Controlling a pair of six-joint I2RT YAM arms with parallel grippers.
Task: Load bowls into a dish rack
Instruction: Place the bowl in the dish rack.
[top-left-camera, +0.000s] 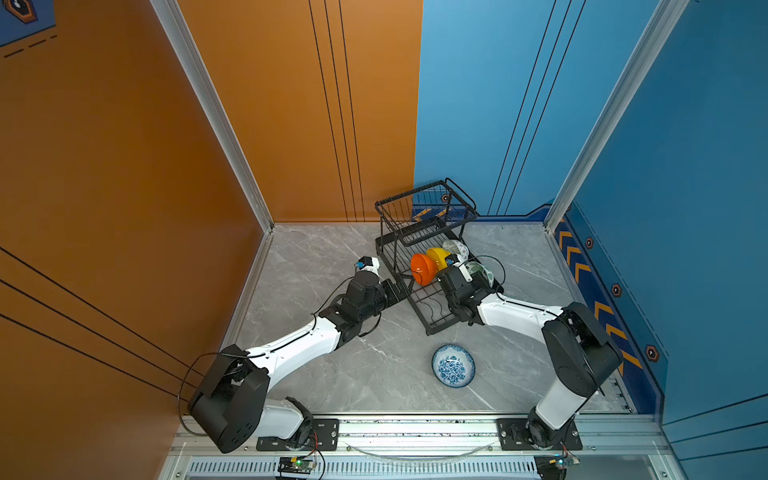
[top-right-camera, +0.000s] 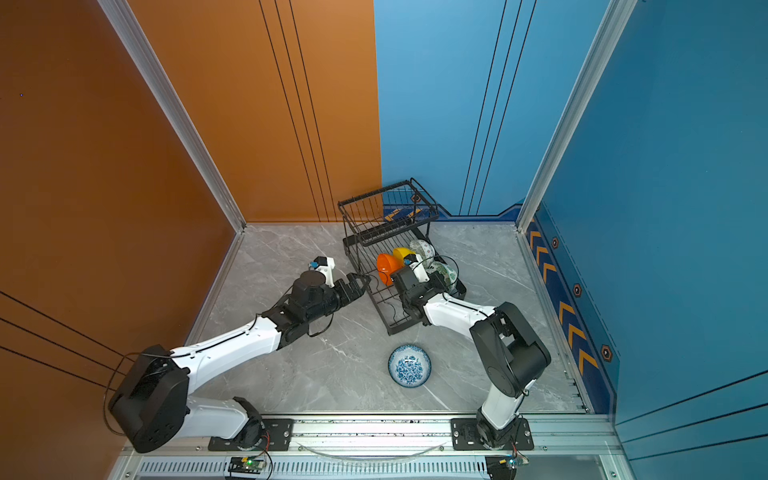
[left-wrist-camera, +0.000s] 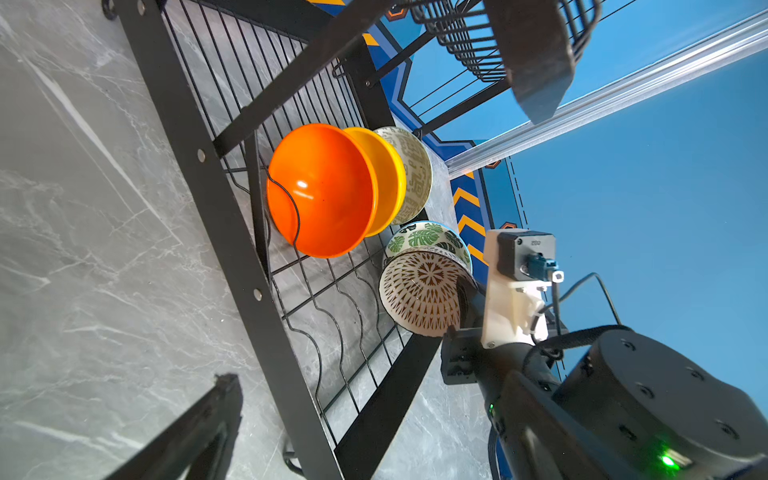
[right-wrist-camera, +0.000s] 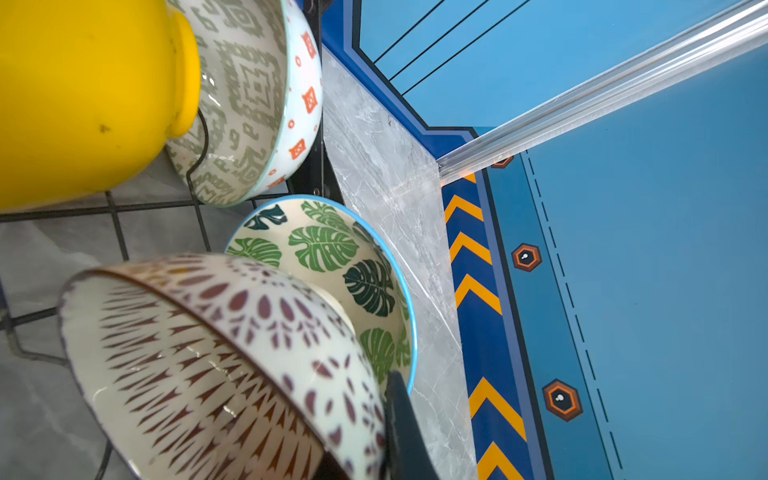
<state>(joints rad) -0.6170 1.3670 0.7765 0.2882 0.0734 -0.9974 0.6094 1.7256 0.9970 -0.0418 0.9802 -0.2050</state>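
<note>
Room: boxed-in cell – orange wall (top-left-camera: 124, 166) on the left, blue wall (top-left-camera: 478, 104) at the back and right, with a dark strip of yellow chevrons (top-left-camera: 582, 270) along the foot of the right wall.
Bench: grey marble-look bench (top-left-camera: 324, 257) with pale veins.
Writing: just some tiny print on the camera block (left-wrist-camera: 525, 253) on the right wrist, way too small to read.
Dish rack: the black wire dish rack (left-wrist-camera: 228, 224) has its long axis running from mid-bench back toward the rear wall, slightly skewed. Its raised basket tier (top-left-camera: 428, 208) is at the far end.
Row across the rack: orange bowl (top-left-camera: 422, 269), yellow bowl (top-left-camera: 438, 255) and grey-green patterned bowl (top-left-camera: 456, 248) all stand on edge, packed one against the next. The orange one is by the rack's left long side.
Leaf bowl: the leaf bowl (right-wrist-camera: 328, 249) is on edge at the rack's right side, open face toward the robot.
Lattice bowl: the lattice bowl (left-wrist-camera: 419, 295) is tilted on edge, underside tucked into the leaf bowl.
Loose bowl: the blue-and-white floral bowl (top-left-camera: 453, 365) sits mouth up on the bench, off the rack's near end and clear of it.
Left pincer: the left pincer (top-right-camera: 360, 286) is spread wide and holding nothing, right by the rack's left long side.
Right pincer: the right pincer (left-wrist-camera: 460, 305) is pinched narrow on the lattice bowl's rim – one finger (right-wrist-camera: 399, 415) shows outside the wall.
</note>
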